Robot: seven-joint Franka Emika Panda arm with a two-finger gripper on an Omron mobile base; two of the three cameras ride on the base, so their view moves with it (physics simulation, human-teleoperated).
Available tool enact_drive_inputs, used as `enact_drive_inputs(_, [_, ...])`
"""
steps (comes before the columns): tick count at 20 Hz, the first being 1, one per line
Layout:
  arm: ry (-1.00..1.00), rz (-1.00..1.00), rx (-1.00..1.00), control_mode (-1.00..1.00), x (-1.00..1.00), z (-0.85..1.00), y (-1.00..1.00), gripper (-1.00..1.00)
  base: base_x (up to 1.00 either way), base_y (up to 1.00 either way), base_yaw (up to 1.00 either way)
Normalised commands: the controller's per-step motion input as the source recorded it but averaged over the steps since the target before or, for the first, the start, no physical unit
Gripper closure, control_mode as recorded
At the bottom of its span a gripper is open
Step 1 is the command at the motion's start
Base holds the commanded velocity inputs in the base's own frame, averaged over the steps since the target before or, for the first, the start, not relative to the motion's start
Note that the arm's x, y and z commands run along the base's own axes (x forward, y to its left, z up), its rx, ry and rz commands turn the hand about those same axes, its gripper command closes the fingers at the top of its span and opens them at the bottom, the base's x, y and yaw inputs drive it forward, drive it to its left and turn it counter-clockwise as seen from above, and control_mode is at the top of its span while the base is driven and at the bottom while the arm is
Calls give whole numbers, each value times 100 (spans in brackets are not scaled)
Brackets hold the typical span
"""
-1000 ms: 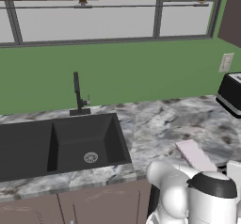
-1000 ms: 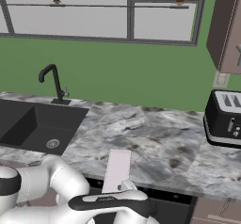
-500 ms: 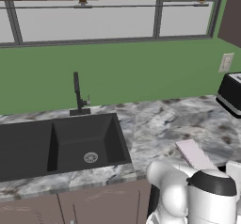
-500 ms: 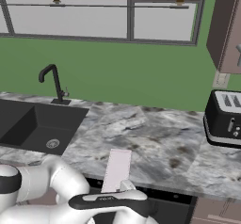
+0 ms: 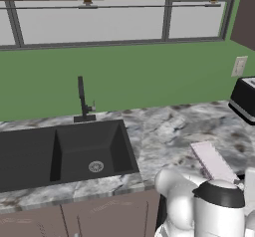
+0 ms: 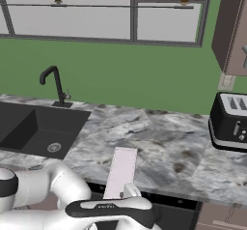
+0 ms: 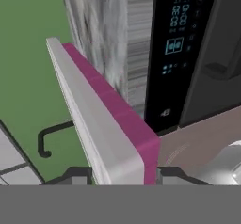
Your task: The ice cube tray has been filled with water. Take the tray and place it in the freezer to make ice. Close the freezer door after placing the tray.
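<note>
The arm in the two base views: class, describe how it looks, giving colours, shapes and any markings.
The arm is made of glossy white rounded segments, bulbous at the joints. One joint carries a dark grey cap. A long dark band with small pale lettering, too small to read, runs along the link at the front.

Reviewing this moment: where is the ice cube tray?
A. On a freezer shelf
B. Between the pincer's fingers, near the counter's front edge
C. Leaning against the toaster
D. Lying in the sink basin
B: in the hand view the ice cube tray sits clamped in the pincer, and the right base view shows it at the counter's front edge, apart from sink and toaster.
</note>
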Motion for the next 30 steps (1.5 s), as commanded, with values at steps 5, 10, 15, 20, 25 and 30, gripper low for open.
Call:
enact_drive_inputs(5, [-25,-3,-12,-100,-42,83,1,100,0,0,0])
enact_drive_inputs(10, [-22,0,-12,-100,-26,92,6,100,0,0,0])
enact_drive_inputs(15, [-10,0,-7,-100,-1,92,13,100,0,0,0])
enact_drive_inputs(20, [-3,0,-3,-100,0,81,23,100,0,0,0])
enact_drive_inputs(25, [8,0,1,-100,0,55,28,100,0,0,0])
enact_drive_inputs(30, [18,1,6,-100,0,51,31,100,0,0,0])
